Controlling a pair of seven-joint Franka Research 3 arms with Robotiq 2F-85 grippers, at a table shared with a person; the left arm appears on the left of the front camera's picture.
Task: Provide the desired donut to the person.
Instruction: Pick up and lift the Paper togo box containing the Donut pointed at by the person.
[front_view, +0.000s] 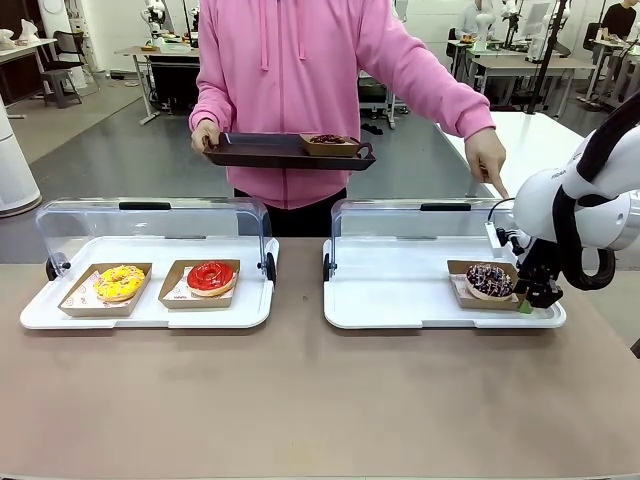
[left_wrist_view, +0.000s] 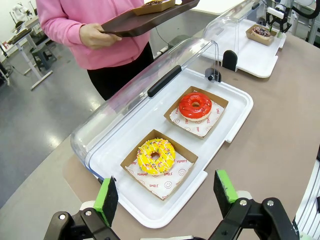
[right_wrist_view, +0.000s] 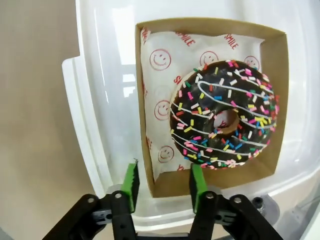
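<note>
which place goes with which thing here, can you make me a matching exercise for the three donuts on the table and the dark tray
Things:
1. yellow donut
2. red donut
3. sprinkled chocolate donut
4. dark tray

Places:
a. right white tray
b. person's hand
c. left white tray, outer end
d. left white tray, inner end

Pairs: 1-c, 2-d, 3-a, 4-b

Hoodie (front_view: 300, 60) pink. Held tray (front_view: 260, 152) dark brown. Yellow donut (front_view: 120, 282), multicolour sprinkles. Red donut (front_view: 210, 277), glossy. Chocolate donut (right_wrist_view: 225, 122), white stripes, rainbow sprinkles. Box (right_wrist_view: 210, 27) brown, liner (right_wrist_view: 160, 75) white with red smileys. Surface (front_view: 300, 400) tan. Right pincer (right_wrist_view: 163, 169) pads (right_wrist_view: 131, 182) green.
</note>
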